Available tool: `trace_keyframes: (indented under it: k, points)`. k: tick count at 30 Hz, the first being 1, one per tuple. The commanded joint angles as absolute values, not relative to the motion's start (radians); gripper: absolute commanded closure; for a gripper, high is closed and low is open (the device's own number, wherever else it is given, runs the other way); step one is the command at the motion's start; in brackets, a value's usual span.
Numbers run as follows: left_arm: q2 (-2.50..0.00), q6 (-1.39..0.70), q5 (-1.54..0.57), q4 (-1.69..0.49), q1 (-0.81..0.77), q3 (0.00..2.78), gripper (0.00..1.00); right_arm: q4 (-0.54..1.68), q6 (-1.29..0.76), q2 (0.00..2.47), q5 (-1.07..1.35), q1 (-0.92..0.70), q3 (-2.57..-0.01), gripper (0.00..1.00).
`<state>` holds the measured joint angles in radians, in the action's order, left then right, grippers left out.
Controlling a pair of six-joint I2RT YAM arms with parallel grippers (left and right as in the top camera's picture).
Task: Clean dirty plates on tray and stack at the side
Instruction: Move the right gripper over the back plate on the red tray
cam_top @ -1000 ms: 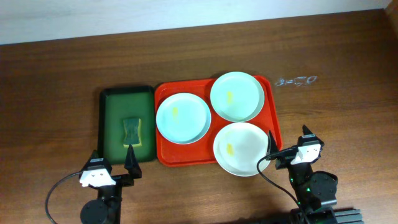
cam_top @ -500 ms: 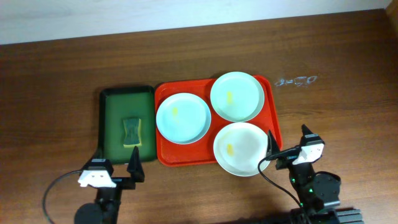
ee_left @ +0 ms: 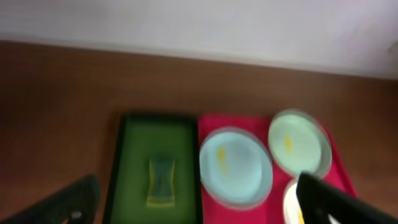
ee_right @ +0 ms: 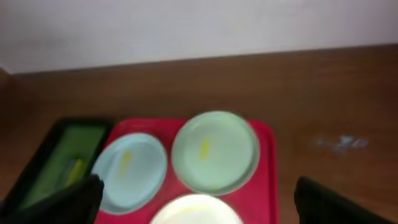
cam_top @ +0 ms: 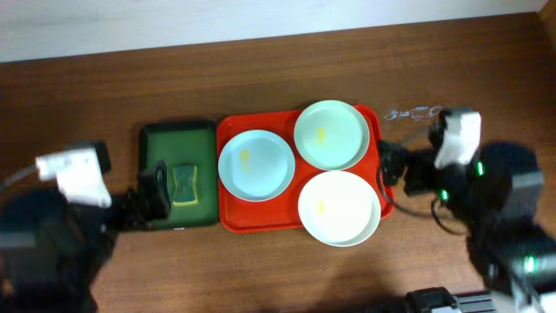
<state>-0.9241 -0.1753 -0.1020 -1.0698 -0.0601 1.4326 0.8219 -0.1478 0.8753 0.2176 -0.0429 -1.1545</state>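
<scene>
The red tray (cam_top: 228,217) holds three dirty plates: a pale blue one (cam_top: 255,164), a mint one (cam_top: 330,134) and a white one (cam_top: 340,207), each with a yellow smear. My left gripper (cam_top: 155,196) is open and empty, raised above the left side of the green tray. My right gripper (cam_top: 391,165) is open and empty, raised by the red tray's right rim. The left wrist view shows the blue plate (ee_left: 235,167) and mint plate (ee_left: 298,142) between wide fingers (ee_left: 196,208). The right wrist view shows the mint plate (ee_right: 214,151) and open fingers (ee_right: 199,205).
A dark green tray (cam_top: 152,139) with a green and yellow sponge (cam_top: 183,184) lies against the red tray's left side. A small clear glinting object (cam_top: 415,112) lies on the brown table to the right of the red tray.
Both arms have risen from the table's front edge and moved forward, the left to the green tray's left side, the right to the red tray's right rim. The plates have not moved.
</scene>
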Motion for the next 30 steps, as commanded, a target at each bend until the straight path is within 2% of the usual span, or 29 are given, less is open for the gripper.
trace_keyframes:
  k: [1,3,8,9,10,11,13,16,19,23,26,30]
  points:
    - [-1.154,-0.162,-0.11,-1.274,-0.065,1.677,0.01,0.991,-0.152,1.09,0.361,-0.046,-1.324,0.02]
    - [-1.305,-0.162,-0.11,-1.393,-0.065,1.785,0.01,1.092,-0.152,1.242,0.423,-0.046,-1.386,0.02]
    - [-1.464,-0.162,-0.142,-1.449,-0.065,1.79,0.01,1.126,-0.163,1.471,0.592,-0.046,-1.386,0.0]
    - [-1.493,-0.162,-0.134,-1.461,-0.065,1.79,0.01,1.136,-0.163,1.518,0.643,-0.046,-1.386,0.12]
    - [-1.517,-0.162,-0.134,-1.473,-0.065,1.79,0.01,1.144,-0.164,1.554,0.675,-0.047,-1.386,0.3]
    - [-1.539,-0.162,-0.134,-1.48,-0.065,1.786,0.01,1.15,-0.163,1.588,0.68,-0.06,-1.386,0.36]
    - [-1.574,-0.162,-0.134,-1.491,-0.065,1.779,0.03,1.147,-0.163,1.641,0.66,-0.099,-1.386,0.37]
    - [-1.61,-0.162,-0.128,-1.497,-0.065,1.764,0.12,1.118,-0.184,1.688,0.617,-0.159,-1.386,0.36]
    - [-1.641,-0.163,-0.104,-1.501,-0.065,1.748,0.21,1.035,-0.321,1.714,0.417,-0.246,-1.386,0.37]
    - [-1.686,-0.163,-0.104,-1.491,-0.065,1.747,0.31,0.898,-0.388,1.726,0.167,-0.366,-1.386,0.52]
    - [-1.708,-0.163,-0.075,-1.486,-0.065,1.747,0.36,0.83,-0.429,1.763,0.077,-0.432,-1.386,0.53]
    - [-1.723,-0.163,-0.071,-1.478,-0.065,1.747,0.4,0.727,-0.469,1.855,0.05,-0.461,-1.386,0.62]
